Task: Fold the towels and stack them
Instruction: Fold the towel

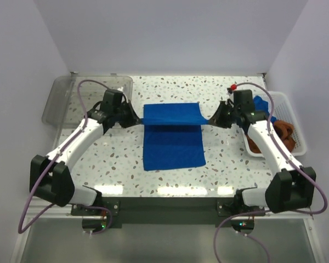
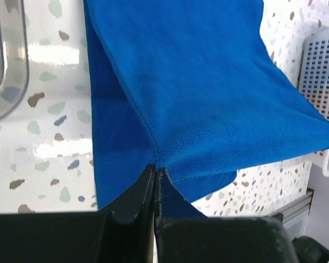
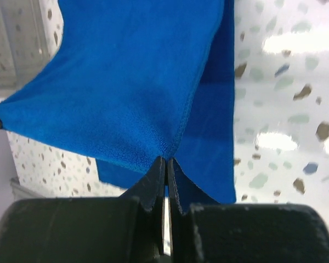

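Note:
A bright blue towel (image 1: 172, 145) lies in the middle of the speckled table, its near part flat on the surface. Its far part (image 1: 171, 114) is lifted and stretched taut between both grippers. My left gripper (image 1: 138, 119) is shut on the towel's far left corner, and the left wrist view shows the jaws pinched on the hem (image 2: 155, 169). My right gripper (image 1: 210, 121) is shut on the far right corner, the cloth fanning out from its closed tips (image 3: 166, 160). More towels sit in the basket at the right: a blue one (image 1: 261, 104) and a rust-brown one (image 1: 282, 134).
A white mesh basket (image 1: 297, 134) stands at the table's right edge, close behind my right arm. A clear plastic tray (image 1: 66, 98) sits at the back left corner, beside my left gripper. White walls close off the back and sides.

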### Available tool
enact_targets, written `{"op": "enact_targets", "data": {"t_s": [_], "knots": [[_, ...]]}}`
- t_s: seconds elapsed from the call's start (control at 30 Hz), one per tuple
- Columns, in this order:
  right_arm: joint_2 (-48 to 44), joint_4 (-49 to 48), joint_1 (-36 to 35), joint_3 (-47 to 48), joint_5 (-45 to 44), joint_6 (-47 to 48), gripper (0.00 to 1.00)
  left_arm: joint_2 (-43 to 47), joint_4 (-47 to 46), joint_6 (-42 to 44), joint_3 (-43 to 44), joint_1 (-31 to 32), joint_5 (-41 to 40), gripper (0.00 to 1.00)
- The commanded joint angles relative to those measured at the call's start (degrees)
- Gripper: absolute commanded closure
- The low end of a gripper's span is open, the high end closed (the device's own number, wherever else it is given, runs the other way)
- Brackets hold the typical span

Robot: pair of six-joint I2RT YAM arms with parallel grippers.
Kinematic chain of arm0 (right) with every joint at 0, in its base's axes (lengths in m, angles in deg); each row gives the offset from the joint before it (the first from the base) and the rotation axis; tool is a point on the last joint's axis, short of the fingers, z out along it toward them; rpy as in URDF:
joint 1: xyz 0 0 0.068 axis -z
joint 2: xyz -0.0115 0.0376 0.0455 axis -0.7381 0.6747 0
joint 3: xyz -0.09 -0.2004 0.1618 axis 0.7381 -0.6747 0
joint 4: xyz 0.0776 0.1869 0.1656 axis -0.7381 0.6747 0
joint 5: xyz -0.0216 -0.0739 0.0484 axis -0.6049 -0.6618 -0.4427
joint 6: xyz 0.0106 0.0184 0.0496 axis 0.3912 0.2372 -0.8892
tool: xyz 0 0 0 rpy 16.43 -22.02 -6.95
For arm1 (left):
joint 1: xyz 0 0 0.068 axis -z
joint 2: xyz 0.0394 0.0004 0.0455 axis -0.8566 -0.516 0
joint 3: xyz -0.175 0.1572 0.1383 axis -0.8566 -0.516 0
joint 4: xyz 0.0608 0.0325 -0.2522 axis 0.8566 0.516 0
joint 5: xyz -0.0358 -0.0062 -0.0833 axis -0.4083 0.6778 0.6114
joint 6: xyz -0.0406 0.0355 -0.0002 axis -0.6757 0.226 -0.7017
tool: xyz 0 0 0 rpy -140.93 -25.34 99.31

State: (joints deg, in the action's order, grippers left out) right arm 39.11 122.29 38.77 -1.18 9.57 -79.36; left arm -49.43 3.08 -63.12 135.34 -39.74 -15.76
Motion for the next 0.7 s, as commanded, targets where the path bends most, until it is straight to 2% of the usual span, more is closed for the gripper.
{"op": "enact_targets", "data": {"t_s": [0.0, 0.13, 0.3, 0.67], "knots": [[-4.8, 2.5, -0.8, -6.6, 2.9, -1.7, 1.00, 4.5, 2.4, -0.3, -7.2, 0.9, -0.9, 1.00], [-6.7, 0.8, -1.7, -16.6, 3.1, -2.9, 1.00, 7.9, -1.9, -3.3, -18.0, 1.7, 0.8, 1.00], [-5.2, -2.6, -1.7, -23.4, 1.7, -4.3, 1.00, 8.0, -8.6, -5.8, -28.0, 3.1, 2.7, 1.00], [2.1, -6.6, -2.2, -25.8, -0.3, -4.1, 1.00, 4.6, -12.3, -7.2, -31.8, 6.8, 1.5, 1.00]]}}
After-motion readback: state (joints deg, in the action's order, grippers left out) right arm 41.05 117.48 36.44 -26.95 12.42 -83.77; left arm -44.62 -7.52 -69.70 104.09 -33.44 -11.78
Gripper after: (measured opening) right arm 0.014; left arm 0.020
